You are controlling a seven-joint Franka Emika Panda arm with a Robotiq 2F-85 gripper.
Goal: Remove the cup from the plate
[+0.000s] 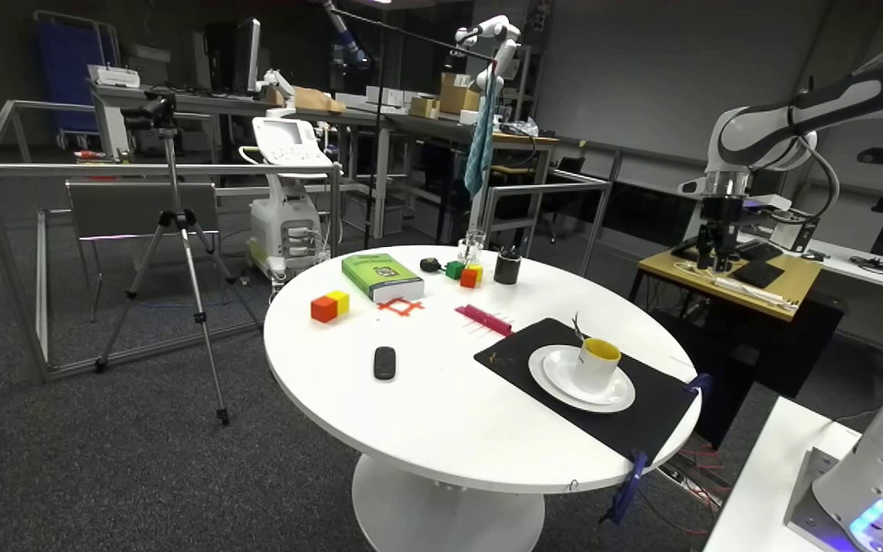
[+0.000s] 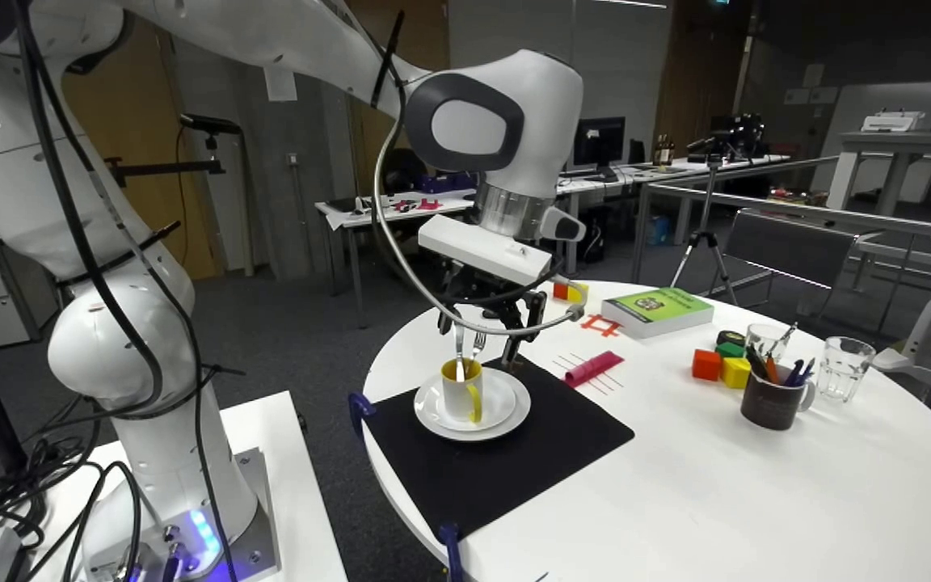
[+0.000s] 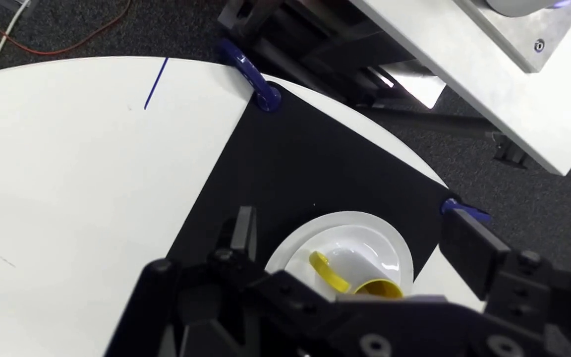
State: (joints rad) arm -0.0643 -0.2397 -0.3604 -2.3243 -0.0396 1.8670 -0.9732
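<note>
- In an exterior view, the cup point(image 1: 593, 374), smooth white outside and yellow inside, stands upright on a round white smaller plate point(image 1: 562, 366), itself stacked on a larger plate point(image 1: 536, 370).
- Beneath both plates lies a flat black mat point(image 1: 637, 422) on the round white counter point(image 1: 441, 406). Thin metal cutlery point(image 1: 578, 328) pokes up past the cup's rim, its lower ends hidden.
- In an exterior view, the cutlery stands in the cup, one piece a fork point(image 2: 478, 343) with tines up. A dark brown mug point(image 2: 773, 404) holds pens point(image 2: 772, 370), near a clear glass point(image 2: 847, 368).
- Also there, the tool point(image 2: 478, 345), black and angular, is partly overlapped and hard to trace.
- In the wrist view, the tool's jaws stand wide apart, cup and plates showing in the gap. Its blurred dark body covers part of both plates and of the cup's mouth.
- A glossy blue clamp point(image 3: 248, 72) sits at the mat's corner, over the counter's edge.
</note>
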